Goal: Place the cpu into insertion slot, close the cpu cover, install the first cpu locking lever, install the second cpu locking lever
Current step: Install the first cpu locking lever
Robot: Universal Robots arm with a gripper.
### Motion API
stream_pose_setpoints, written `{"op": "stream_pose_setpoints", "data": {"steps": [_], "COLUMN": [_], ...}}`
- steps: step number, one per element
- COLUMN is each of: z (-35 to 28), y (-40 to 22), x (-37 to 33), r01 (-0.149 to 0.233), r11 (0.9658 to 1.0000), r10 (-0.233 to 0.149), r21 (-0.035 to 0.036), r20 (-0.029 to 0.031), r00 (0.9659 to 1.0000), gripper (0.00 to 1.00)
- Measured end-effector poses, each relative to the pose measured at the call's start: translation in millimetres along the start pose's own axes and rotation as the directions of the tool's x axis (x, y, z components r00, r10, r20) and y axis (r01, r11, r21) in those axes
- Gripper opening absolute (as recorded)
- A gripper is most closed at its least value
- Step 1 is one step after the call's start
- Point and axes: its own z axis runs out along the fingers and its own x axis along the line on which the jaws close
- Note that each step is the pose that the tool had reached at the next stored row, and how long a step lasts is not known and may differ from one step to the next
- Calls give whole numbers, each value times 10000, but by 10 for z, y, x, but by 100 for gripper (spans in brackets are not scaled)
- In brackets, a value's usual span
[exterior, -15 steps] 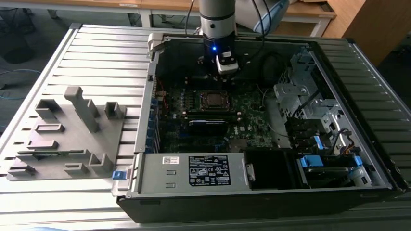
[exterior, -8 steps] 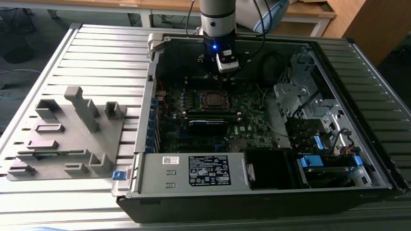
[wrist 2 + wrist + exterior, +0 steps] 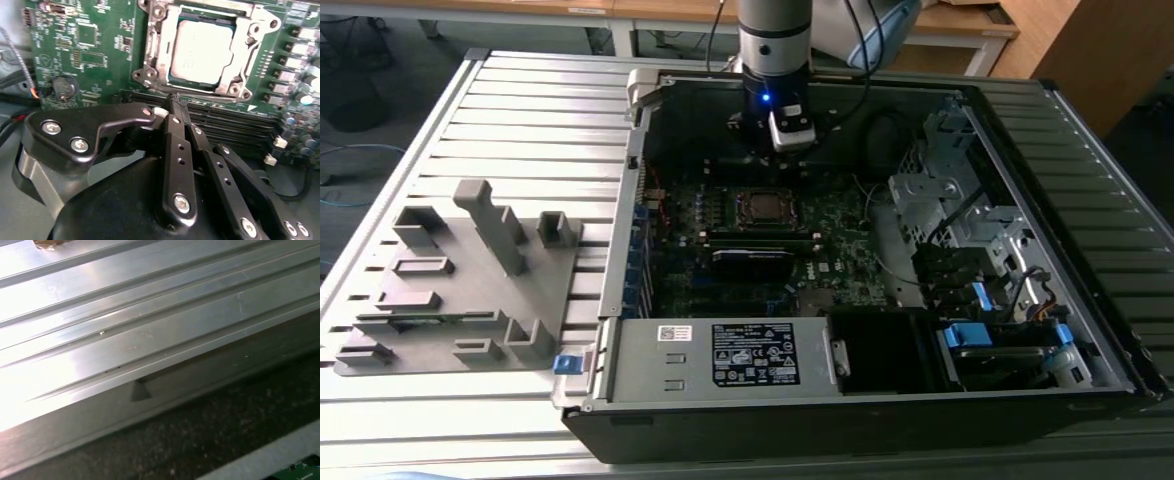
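A grey metal table (image 3: pixel 520 110) with long grooves held an open computer case (image 3: pixel 622 250). A grey holder tray (image 3: pixel 467 290) lay beside it. A round battery (image 3: pixel 64 86) sat on the green board (image 3: pixel 85 30).

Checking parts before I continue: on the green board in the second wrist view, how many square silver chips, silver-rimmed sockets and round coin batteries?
Dull silver-beige square cpu: 1
Square silver-rimmed insertion slot: 1
Round dark coin battery: 1
Total: 3

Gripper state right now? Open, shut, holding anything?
Gripper: shut, nothing visible between the fingertips, which are close to the cpu in the second wrist view.
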Motion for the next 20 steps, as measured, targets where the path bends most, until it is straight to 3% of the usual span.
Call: {"op": "stream_pose_setpoints", "data": {"steps": [6, 13, 20], "z": [8, 9, 9], "y": [0, 0, 1], "x": [-1, -1, -1], "r01": [120, 158, 795], "r11": [9998, 9997, 9968], "r10": [-112, -150, -791], "r21": [167, 162, 57], "r20": [-472, -495, -529], "r00": [9988, 9987, 9955], "gripper": [11, 11, 11]}}
